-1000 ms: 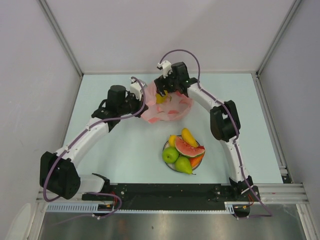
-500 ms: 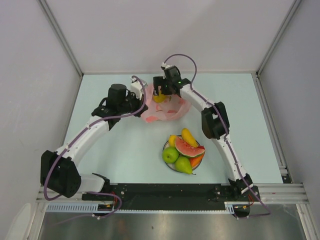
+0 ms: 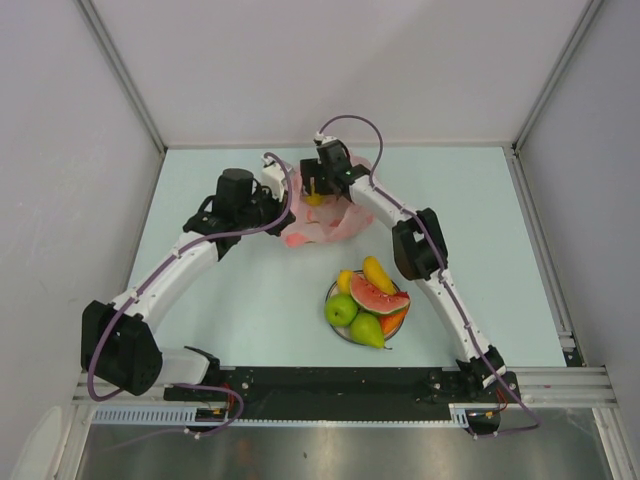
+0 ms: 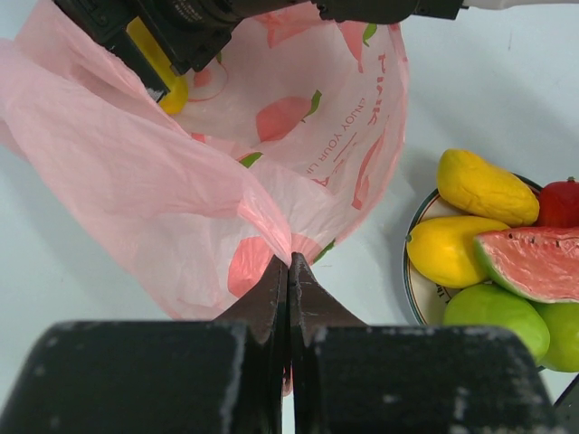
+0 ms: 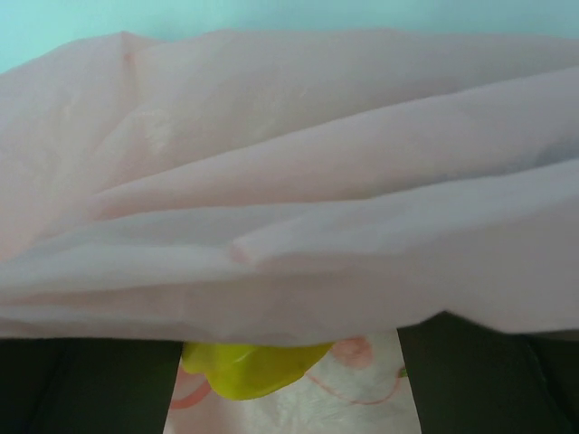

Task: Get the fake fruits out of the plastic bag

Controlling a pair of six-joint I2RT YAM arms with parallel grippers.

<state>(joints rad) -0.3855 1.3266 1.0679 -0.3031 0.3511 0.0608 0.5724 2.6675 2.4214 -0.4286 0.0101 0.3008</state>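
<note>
**Table** [image 3: 480, 220]: pale blue-green top, carrying everything listed below.

**Plastic bag** [image 3: 330, 218]: thin, translucent pink with red-and-green fruit prints and red lettering. It lies crumpled at the middle of the table, towards the far edge, with its mouth gaping. Both grippers are at it.

**Left gripper** [image 4: 288, 271]: fingers pressed together, pinching a gathered fold of the bag's rim on the side nearer the table's left edge. The film fans out from the pinch.

**Right gripper** [image 3: 314, 192]: reaches into the bag's mouth from the far side. The fingers are spread wide. In the right wrist view a sheet of pink film drapes across them.

**Yellow fruit** [image 5: 249, 366]: glossy, inside the bag and low between the right gripper's spread fingers. It sits close to one finger with a gap on the other side. Which kind of fruit it is cannot be told.

**Plate** [image 4: 406, 271]: round and white with a dark rim line. It stands near the centre of the table, on the side towards the near edge, apart from the bag.

**On the plate, heaped and touching:**
- two mangoes [image 3: 378, 273], yellow-orange, on the far side
- watermelon slice [image 3: 377, 296], red with a green rind, in the middle
- green apple [image 3: 341, 309], on the left
- green pear [image 3: 367, 330], on the near side
</note>
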